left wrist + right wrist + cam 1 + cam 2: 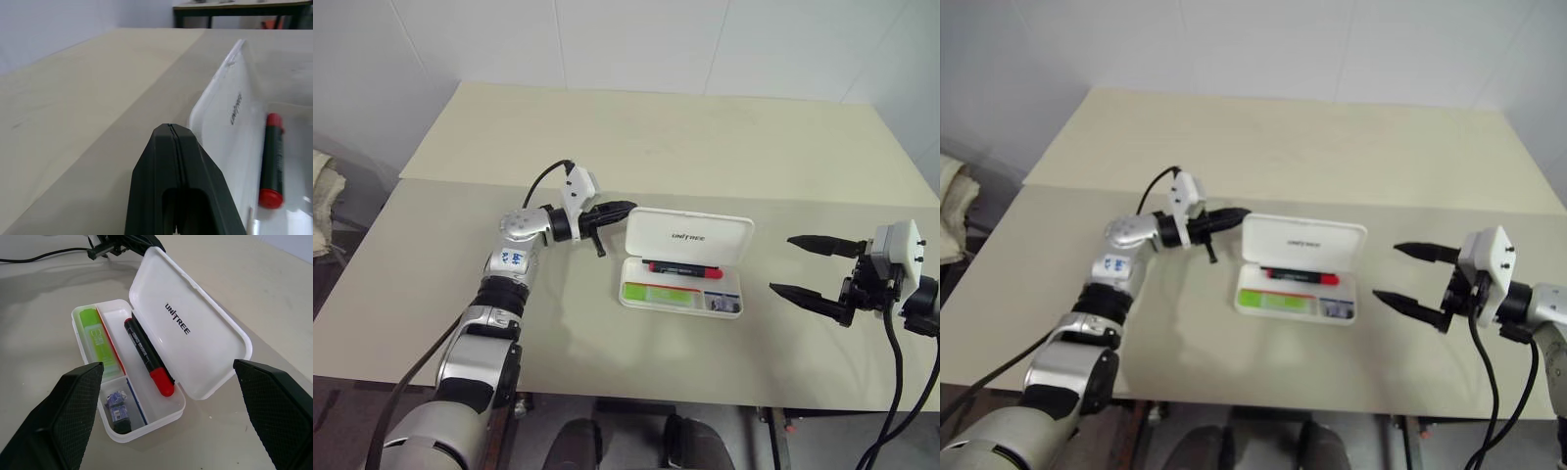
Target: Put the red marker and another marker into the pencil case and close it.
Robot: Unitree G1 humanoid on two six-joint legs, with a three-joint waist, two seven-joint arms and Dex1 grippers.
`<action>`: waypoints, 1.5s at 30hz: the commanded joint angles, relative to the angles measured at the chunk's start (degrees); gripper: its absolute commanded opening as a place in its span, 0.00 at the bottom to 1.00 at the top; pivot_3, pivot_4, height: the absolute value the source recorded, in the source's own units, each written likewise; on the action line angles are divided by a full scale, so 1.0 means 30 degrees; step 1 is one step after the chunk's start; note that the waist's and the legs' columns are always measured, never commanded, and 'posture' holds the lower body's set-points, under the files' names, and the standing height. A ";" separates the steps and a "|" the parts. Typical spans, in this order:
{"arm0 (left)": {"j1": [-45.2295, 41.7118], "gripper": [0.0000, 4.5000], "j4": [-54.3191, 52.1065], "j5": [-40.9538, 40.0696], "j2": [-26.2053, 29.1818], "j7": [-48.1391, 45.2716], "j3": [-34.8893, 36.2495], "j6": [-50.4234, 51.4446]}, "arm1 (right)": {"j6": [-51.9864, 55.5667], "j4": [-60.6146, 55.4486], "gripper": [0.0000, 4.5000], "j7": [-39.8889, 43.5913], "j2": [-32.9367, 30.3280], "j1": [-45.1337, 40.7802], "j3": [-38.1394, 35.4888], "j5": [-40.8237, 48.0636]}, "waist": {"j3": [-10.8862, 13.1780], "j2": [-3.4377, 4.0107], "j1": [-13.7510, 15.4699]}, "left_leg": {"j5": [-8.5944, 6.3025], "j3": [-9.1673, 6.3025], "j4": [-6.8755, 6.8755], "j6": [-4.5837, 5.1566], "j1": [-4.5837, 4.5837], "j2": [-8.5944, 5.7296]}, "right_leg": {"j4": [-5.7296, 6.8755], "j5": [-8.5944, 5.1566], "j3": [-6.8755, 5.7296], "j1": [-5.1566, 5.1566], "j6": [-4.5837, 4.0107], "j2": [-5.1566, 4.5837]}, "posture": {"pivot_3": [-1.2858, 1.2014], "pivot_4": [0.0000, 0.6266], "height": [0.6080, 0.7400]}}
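- The case (680, 284) sits open on the table (460, 284), red marker (683, 266) and green marker (98, 340) both lying inside, so I judge only closing is left.
- Its lid (690, 236) stands up along the far edge, at 12 o'clock from the tray; its long axis runs 9 to 3.
- My left claw (625, 208) is clenched and empty, tip just beside the lid's 9 o'clock end, behind it.
- My right claw (808, 264) is spread wide, empty, well apart at the case's 3 o'clock.
- Left is nearer; the lid must tip toward 6.
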 commanded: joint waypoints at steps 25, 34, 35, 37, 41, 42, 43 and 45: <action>0.1618 0.00 -0.3686 0.3248 -0.0793 -0.3125 -0.5827 0.0482 | 0.0723 -0.4141 1.00 -0.2998 0.0769 0.2118 -0.1146 0.1026 | -0.0004 0.0000 0.0103 | 0.0000 -0.0009 0.0013 0.0002 0.0001 0.0001 | 0.0003 0.0000 0.0010 0.0006 -0.0001 -0.0001 | 0.52 0.24 1.00; 0.1838 0.00 -0.5204 0.3716 -0.1167 -0.3116 -0.7131 0.2225 | 0.0962 -0.5609 1.00 -0.4224 0.1278 0.2757 -0.1136 0.1333 | -0.0010 0.0002 0.0101 | 0.0005 -0.0015 0.0014 0.0010 0.0008 0.0002 | 0.0009 0.0000 0.0016 0.0008 -0.0002 -0.0001 | 0.52 0.24 1.00; 0.1900 0.00 -0.5454 0.3775 -0.1122 -0.3151 -0.7316 0.2623 | 0.0955 -0.5700 1.00 -0.4334 0.1339 0.2767 -0.1089 0.1341 | -0.0010 0.0002 0.0092 | 0.0005 -0.0014 0.0014 0.0010 0.0009 0.0001 | 0.0011 0.0000 0.0018 0.0008 -0.0002 -0.0001 | 0.52 0.24 1.00; 0.1964 0.00 -0.5846 0.3903 -0.0967 -0.3145 -0.7591 0.3481 | 0.0944 -0.5831 1.00 -0.4507 0.1436 0.2748 -0.0980 0.1353 | -0.0010 0.0002 0.0084 | 0.0005 -0.0015 0.0014 0.0010 0.0009 0.0002 | 0.0007 0.0000 0.0017 0.0008 -0.0002 0.0000 | 0.52 0.24 1.00; 0.2160 0.00 -0.6583 0.3923 -0.0591 -0.3020 -0.7826 0.5216 | 0.0962 -0.6021 1.00 -0.4744 0.1552 0.2585 -0.0737 0.1383 | -0.0013 0.0003 0.0077 | 0.0004 -0.0015 0.0014 0.0011 0.0009 0.0001 | 0.0008 0.0000 0.0018 0.0008 -0.0002 0.0000 | 0.52 0.24 1.00; 0.2312 0.00 -0.6852 0.3805 -0.0457 -0.2970 -0.7758 0.5771 | 0.0974 -0.6071 1.00 -0.4821 0.1597 0.2460 -0.0608 0.1395 | -0.0013 0.0002 0.0059 | 0.0004 -0.0014 0.0014 0.0010 0.0010 0.0002 | 0.0007 0.0000 0.0018 0.0008 -0.0002 0.0000 | 0.52 0.24 1.00; 0.2461 0.00 -0.7130 0.3575 -0.0357 -0.2953 -0.7585 0.6253 | 0.0977 -0.6100 1.00 -0.4877 0.1638 0.2365 -0.0488 0.1402 | -0.0015 0.0002 0.0030 | 0.0005 -0.0015 0.0014 0.0010 0.0010 0.0002 | 0.0008 -0.0001 0.0018 0.0008 -0.0002 0.0000 | 0.52 0.24 1.00; 0.2613 0.00 -0.7607 0.2847 -0.0405 -0.2580 -0.6799 0.7146 | 0.0953 -0.6020 1.00 -0.4856 0.1680 0.2255 -0.0303 0.1384 | -0.0019 0.0008 0.0006 | 0.0004 -0.0016 0.0013 0.0010 0.0017 0.0005 | 0.0011 -0.0001 0.0024 0.0008 -0.0003 0.0001 | 0.52 0.24 1.00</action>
